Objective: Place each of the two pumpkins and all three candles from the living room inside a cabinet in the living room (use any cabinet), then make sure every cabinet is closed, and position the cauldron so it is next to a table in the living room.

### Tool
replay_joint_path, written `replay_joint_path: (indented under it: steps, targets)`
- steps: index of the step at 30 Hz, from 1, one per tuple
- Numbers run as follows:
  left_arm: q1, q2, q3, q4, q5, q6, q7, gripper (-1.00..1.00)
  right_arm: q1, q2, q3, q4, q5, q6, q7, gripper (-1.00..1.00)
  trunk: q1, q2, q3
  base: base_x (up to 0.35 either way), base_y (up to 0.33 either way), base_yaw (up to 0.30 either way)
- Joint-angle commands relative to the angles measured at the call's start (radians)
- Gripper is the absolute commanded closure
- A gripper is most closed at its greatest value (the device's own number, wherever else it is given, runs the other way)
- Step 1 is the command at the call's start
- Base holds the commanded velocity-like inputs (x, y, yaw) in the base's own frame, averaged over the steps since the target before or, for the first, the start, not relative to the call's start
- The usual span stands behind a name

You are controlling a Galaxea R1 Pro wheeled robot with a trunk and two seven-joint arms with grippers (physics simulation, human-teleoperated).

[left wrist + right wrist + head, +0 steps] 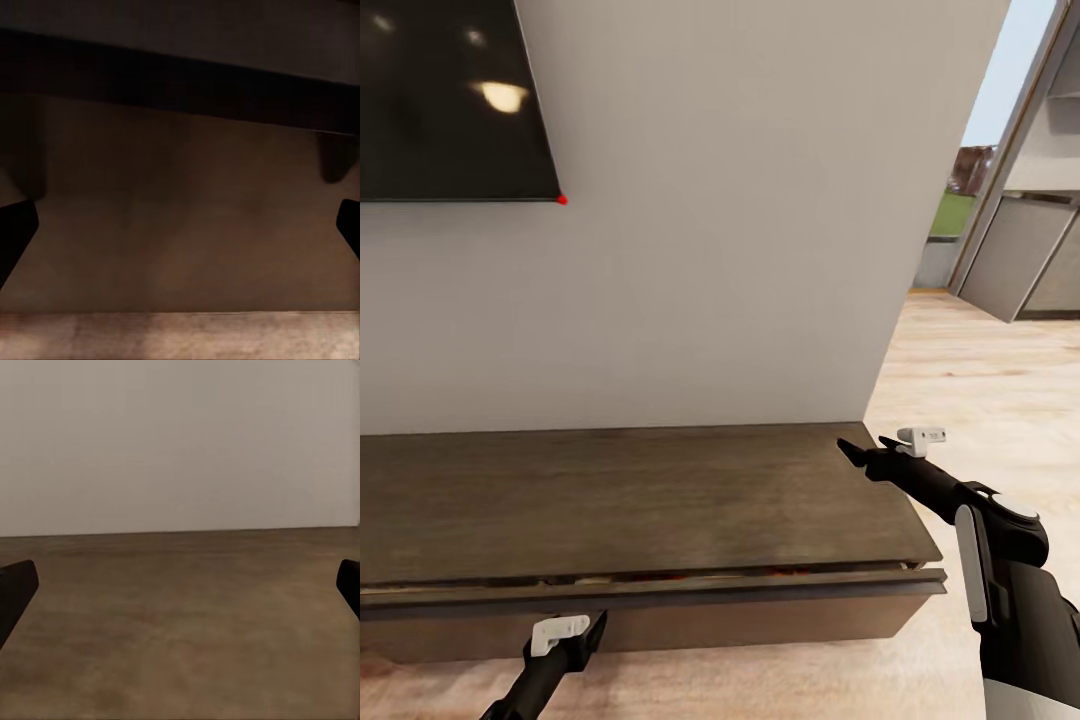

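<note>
Room, head view: pale grey wall (pixel 740 220) behind a long, low dark-brown cabinet (pixel 630 490) on light wood floor (pixel 980 400); black screen (pixel 450 100) mounted high on the wall, red dot at its lower corner; doorway to the right, with greenery and grey panels beyond.
Cabinet, head view: flat top bare; wide front drawer (pixel 660 590) pulled out a sliver, with small pale and reddish glints in the narrow gap under the top, too thin to identify.
Left gripper (pixel 585 632), head view: low in front of the drawer face, just beside its lower part, black finger pointing up at the panel; white clip on the wrist.
Right gripper (pixel 865 450), head view: raised over the cabinet's right end, near the back corner, dark fingers aimed toward the wall.
Left wrist view: dark brown drawer front (pixel 180 225) close ahead, deep shadow band under the overhanging top, strip of floor (pixel 180 337) at one edge; black fingertips (pixel 15 232) at opposite edges of the picture, spread wide, nothing between.
Right wrist view: cabinet top (pixel 180 622) running to the grey wall (pixel 180 442); fingertips (pixel 15 592) likewise far apart at the picture's edges, gripping nothing.
</note>
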Motion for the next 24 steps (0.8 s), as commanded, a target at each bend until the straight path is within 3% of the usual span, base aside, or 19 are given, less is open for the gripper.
replay_joint_path:
  steps: [1,24]
  targets:
    - [-0.001,-0.001,0.001,0.000,0.008,0.000,-0.010,-1.00,-0.001,0.000,-0.002,-0.001,0.004,0.005,0.007,-1.00,0.000,0.000,-0.001,0.216,0.000,0.000]
    - [-0.001,-0.001,0.002,0.000,0.007,0.000,-0.009,-1.00,-0.002,-0.001,-0.002,-0.001,0.004,0.005,0.007,-1.00,0.000,0.000,-0.001,0.055,0.000,0.000]
